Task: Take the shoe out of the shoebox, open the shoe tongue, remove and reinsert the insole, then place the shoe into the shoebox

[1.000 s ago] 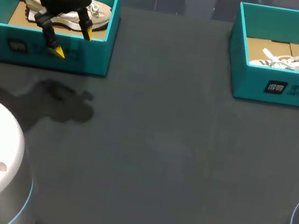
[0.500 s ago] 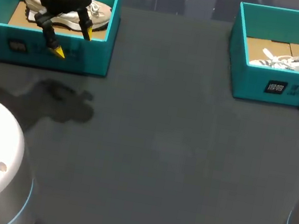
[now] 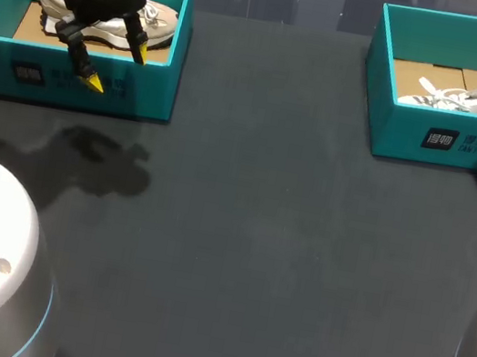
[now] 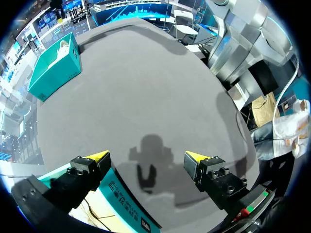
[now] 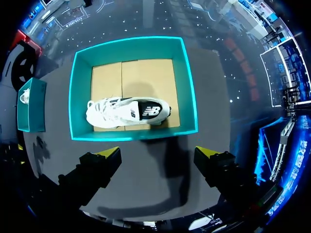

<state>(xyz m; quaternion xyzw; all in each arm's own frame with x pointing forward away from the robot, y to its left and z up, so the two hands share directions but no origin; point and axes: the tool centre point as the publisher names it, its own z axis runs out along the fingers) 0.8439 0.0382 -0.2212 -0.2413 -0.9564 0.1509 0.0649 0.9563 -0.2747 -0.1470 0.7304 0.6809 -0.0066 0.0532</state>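
Our left gripper (image 3: 117, 67) hangs spread over the near wall of the far-left-corner shoebox (image 3: 147, 93), our right gripper (image 5: 156, 154) spread above the white shoe (image 5: 127, 111) in the far-right-corner shoebox (image 5: 81, 97).

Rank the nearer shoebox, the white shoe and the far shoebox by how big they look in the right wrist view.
1. nearer shoebox, by far the largest
2. white shoe, lying inside it
3. far shoebox, a little smaller than the shoe, but only because it is much farther from this camera; its true size is not comparable here.
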